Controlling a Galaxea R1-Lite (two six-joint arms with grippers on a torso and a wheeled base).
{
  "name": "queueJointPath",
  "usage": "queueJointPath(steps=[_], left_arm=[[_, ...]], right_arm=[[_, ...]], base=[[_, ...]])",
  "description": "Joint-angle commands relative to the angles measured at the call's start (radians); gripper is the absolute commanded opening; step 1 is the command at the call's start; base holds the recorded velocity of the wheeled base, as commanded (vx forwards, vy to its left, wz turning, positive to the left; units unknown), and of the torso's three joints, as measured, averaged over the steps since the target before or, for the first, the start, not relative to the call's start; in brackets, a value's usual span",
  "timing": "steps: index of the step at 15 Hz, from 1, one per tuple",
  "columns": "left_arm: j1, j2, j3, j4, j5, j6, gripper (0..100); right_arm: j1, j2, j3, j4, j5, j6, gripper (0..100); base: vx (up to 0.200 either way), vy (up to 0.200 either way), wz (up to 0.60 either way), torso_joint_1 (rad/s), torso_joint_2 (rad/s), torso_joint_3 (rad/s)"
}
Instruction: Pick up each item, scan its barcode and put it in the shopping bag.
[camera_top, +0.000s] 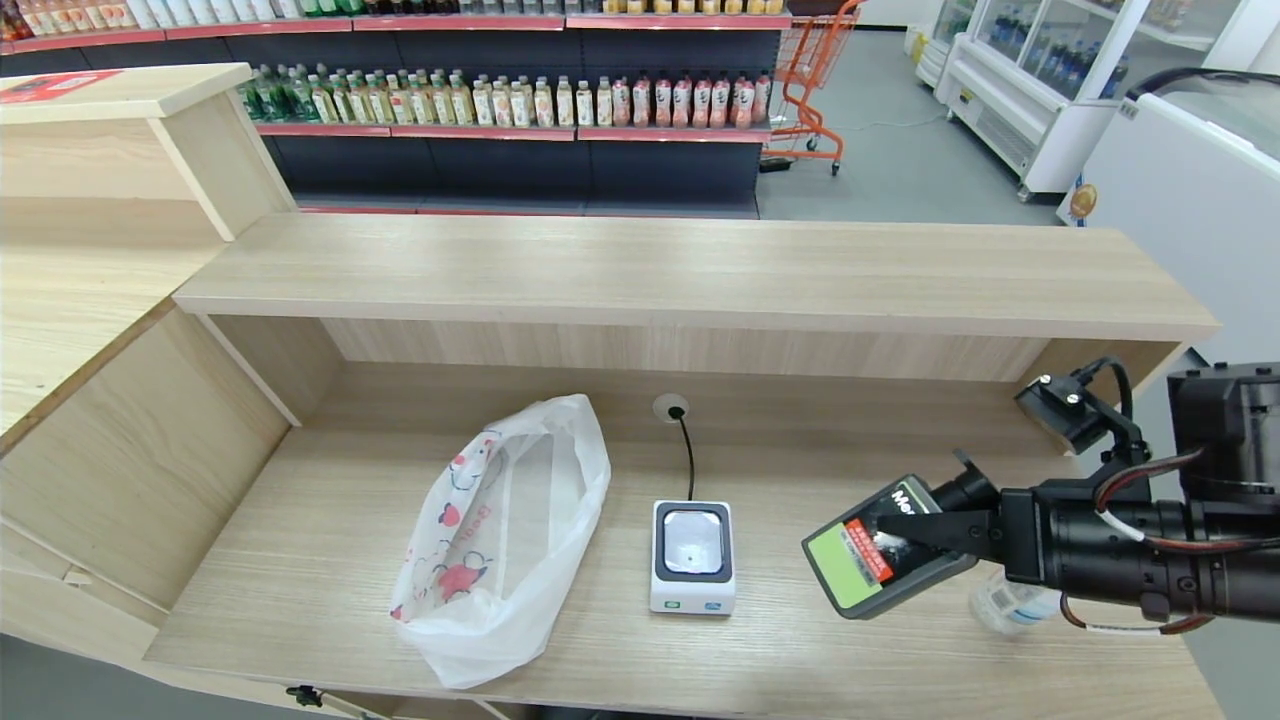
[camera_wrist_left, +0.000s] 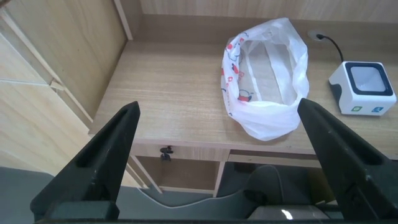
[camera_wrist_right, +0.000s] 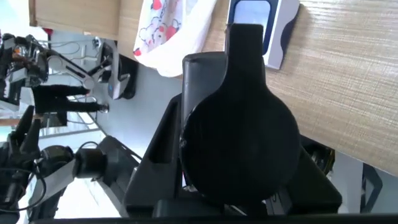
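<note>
A white shopping bag (camera_top: 505, 530) with red cartoon print lies open on the wooden counter (camera_top: 300, 590). Just to its right stands the white barcode scanner (camera_top: 692, 555), window facing up. My right gripper (camera_top: 915, 535) is shut on a dark box (camera_top: 865, 565) with a green and red label, held tilted in the air to the right of the scanner. In the right wrist view the dark box (camera_wrist_right: 199, 81) hides part of the scanner (camera_wrist_right: 280, 31). My left gripper (camera_wrist_left: 221, 155) is open with nothing in it, off the counter's front edge, with the bag (camera_wrist_left: 267, 74) and the scanner (camera_wrist_left: 362, 87) beyond it.
A clear plastic bottle (camera_top: 1005, 605) lies on the counter under my right arm. A raised shelf (camera_top: 690, 275) runs along the back of the counter and a wooden side wall (camera_top: 140, 450) closes its left end. The scanner's cable (camera_top: 688, 450) leads to a hole at the back.
</note>
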Motion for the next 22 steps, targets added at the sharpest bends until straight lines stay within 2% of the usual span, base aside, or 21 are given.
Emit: queueJointPath(steps=[1, 5, 8, 12, 16, 19, 22], left_arm=[[0.0, 0.0, 0.0, 0.0, 0.001, -0.002, 100], [0.0, 0.0, 0.0, -0.002, 0.001, -0.013, 100], [0.0, 0.0, 0.0, 0.0, 0.001, -0.005, 100], [0.0, 0.0, 0.0, 0.0, 0.001, -0.004, 100], [0.0, 0.0, 0.0, 0.0, 0.001, -0.004, 100], [0.0, 0.002, 0.0, 0.0, 0.001, -0.004, 100], [0.0, 0.0, 0.0, 0.0, 0.001, -0.004, 100]], right_arm=[[0.001, -0.007, 0.007, 0.003, 0.001, 0.002, 0], [-0.001, -0.001, 0.01, 0.003, -0.002, 0.002, 0], [-0.011, 0.044, -0.025, -0.001, -0.011, -0.03, 0], [-0.025, 0.278, -0.134, -0.01, -0.18, -0.228, 0], [0.016, 0.465, -0.234, -0.068, -0.182, -0.257, 0], [0.048, 0.539, -0.262, -0.109, -0.182, -0.255, 0], [0.067, 0.611, -0.346, -0.12, -0.182, -0.254, 0]], base=[[0.0, 0.0, 0.0, 0.0, 0.0, 0.0], [0.0, 0.2, 0.0, -0.004, 0.0, 0.004], [0.0, 0.2, 0.0, 0.004, 0.0, 0.004], [0.0, 0.0, 0.0, 0.0, 0.0, 0.0], [0.0, 0.0, 0.0, 0.0, 0.0, 0.0], [0.0, 0.0, 0.0, 0.0, 0.0, 0.0], [0.0, 0.0, 0.0, 0.0, 0.0, 0.0]])
